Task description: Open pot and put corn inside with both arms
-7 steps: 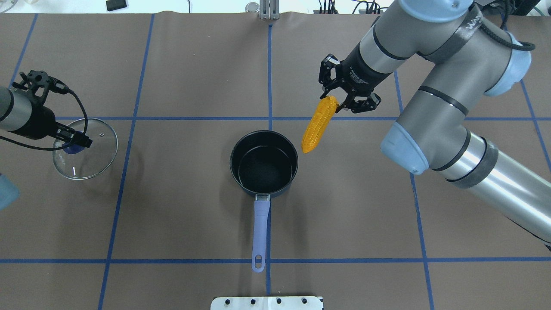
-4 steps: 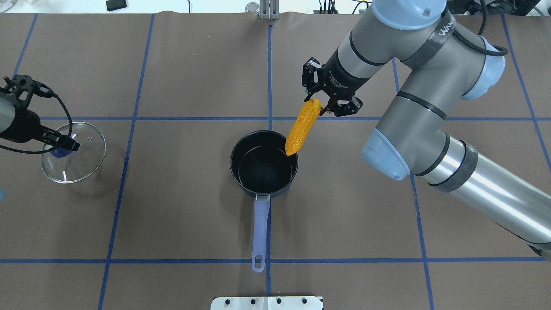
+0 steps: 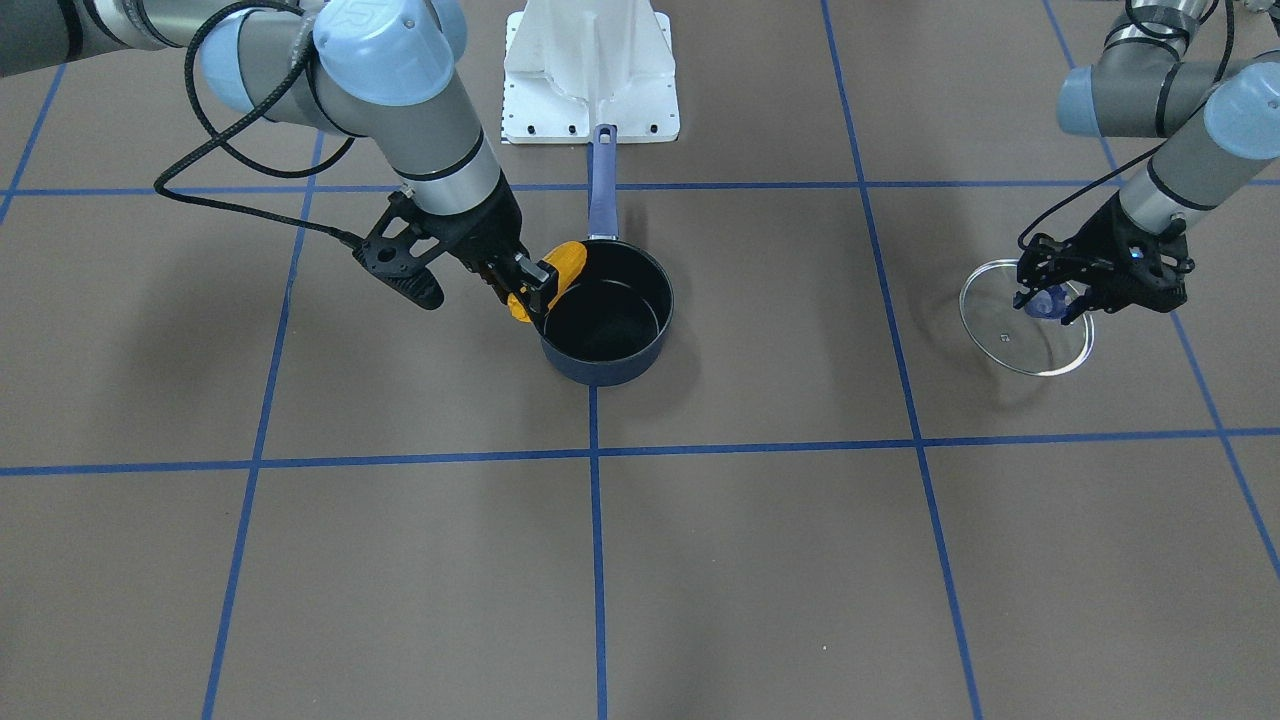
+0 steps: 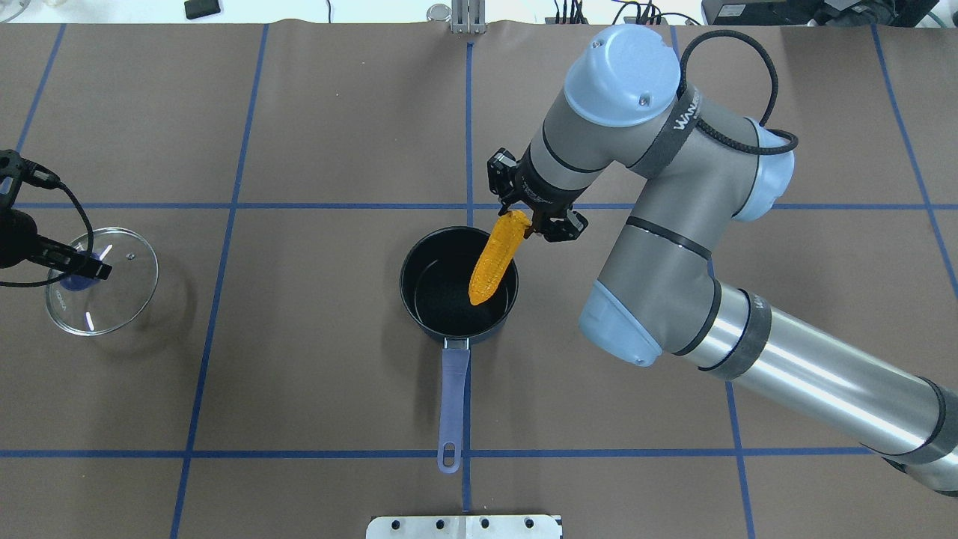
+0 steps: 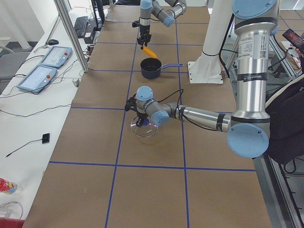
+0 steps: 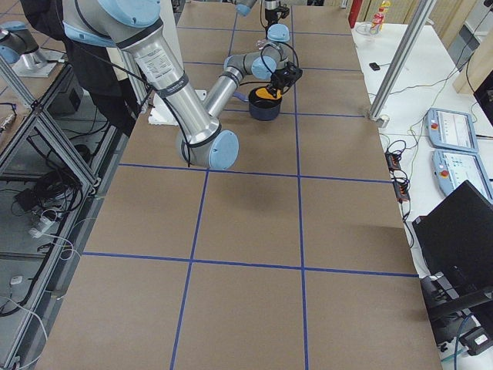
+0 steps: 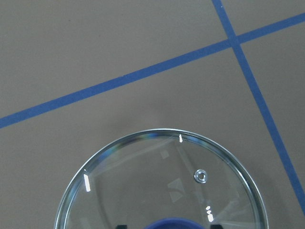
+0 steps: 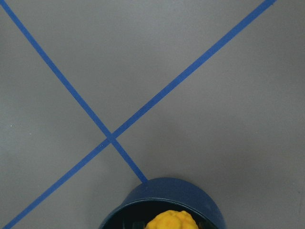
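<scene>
Swung corn in from 2 o'clock of pot. Now hanging tilted over the open mouth, with lower tip roughly above the middle of the interior, clamped by the upper end in right tool. Cannot tell whether touching the bottom yet.

Carried lid further out toward 9 o'clock, gripped by the knob in left tool. Seemingly held well above the worktop, judging by shadow.

Counts as opened and lined up for the drop. Left to do, by judgement: lower a little, then release. Watch for snagging the rim at 3 o'clock.
</scene>
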